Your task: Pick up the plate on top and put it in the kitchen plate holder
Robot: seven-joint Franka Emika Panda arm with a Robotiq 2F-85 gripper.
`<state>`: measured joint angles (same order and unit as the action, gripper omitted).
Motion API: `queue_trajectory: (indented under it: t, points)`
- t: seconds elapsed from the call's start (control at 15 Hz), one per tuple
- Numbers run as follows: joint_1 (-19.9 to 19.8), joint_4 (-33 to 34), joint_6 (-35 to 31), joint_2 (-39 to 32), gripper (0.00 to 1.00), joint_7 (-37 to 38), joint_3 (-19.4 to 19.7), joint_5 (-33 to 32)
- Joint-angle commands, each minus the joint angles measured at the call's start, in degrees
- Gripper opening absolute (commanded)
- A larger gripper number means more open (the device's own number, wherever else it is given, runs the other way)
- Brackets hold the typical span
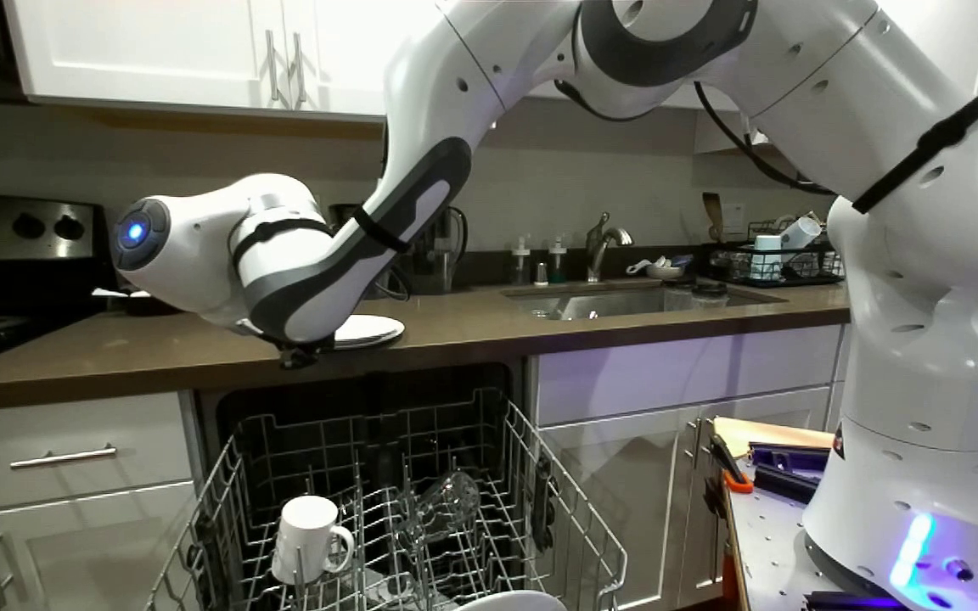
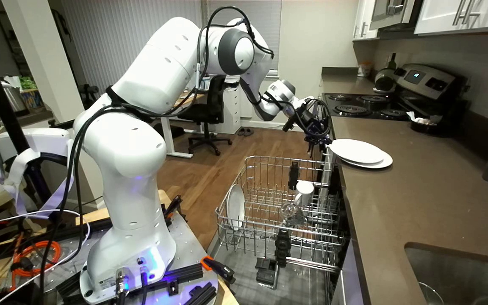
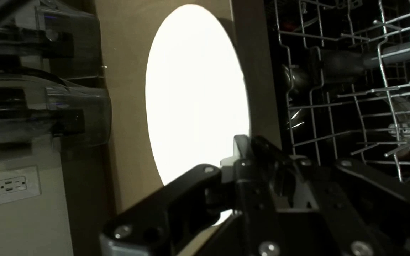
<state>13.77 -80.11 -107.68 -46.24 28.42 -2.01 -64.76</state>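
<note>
The top plate (image 2: 354,151) is white and round, and lies over another white plate (image 2: 384,162) at the counter's edge. It also shows in an exterior view (image 1: 373,326), partly behind the arm, and fills the middle of the wrist view (image 3: 196,89). My gripper (image 3: 250,141) is at the plate's near rim; its fingertips are close together with the rim between them. In an exterior view the gripper (image 2: 323,146) meets the plate's rim over the counter's edge. The kitchen plate holder (image 2: 269,158) is the pulled-out wire rack, below the gripper, also in an exterior view (image 1: 570,487).
The rack holds a white mug (image 1: 302,535), a clear glass (image 1: 452,502) and an upright white plate (image 2: 236,207). The counter (image 2: 422,190) runs beside the rack. A stove (image 2: 367,106) stands beyond the plates. Blender jars (image 3: 80,113) stand behind them.
</note>
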Motion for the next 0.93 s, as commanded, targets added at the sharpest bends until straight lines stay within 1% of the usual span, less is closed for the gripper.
queue_trajectory:
  t: [0.0, 0.13, 0.2, 0.27, 0.33, 0.47, 0.6, 0.87]
  points:
    - [0.6, -1.4, -0.3, 0.8, 0.07, 0.7, 0.5, 0.5]
    - [1.0, -0.9, 0.6, 0.3, 0.07, 1.3, 1.0, 0.0]
    - [1.2, -0.9, 0.8, 0.2, 0.34, 1.4, 1.1, -0.1]
    - [1.2, -0.9, 0.8, 0.2, 0.35, 1.4, 1.1, -0.2]
    - [1.4, -0.9, 0.8, 0.0, 0.4, 1.7, 1.3, -0.6]
    - [1.5, -0.9, 0.3, -0.3, 0.54, 1.5, 1.5, -1.0]
    - [1.7, -1.0, -0.1, -0.4, 0.66, 1.4, 1.7, -1.6]
    - [2.1, -1.0, -0.6, -0.7, 0.92, 1.9, 2.2, -4.1]
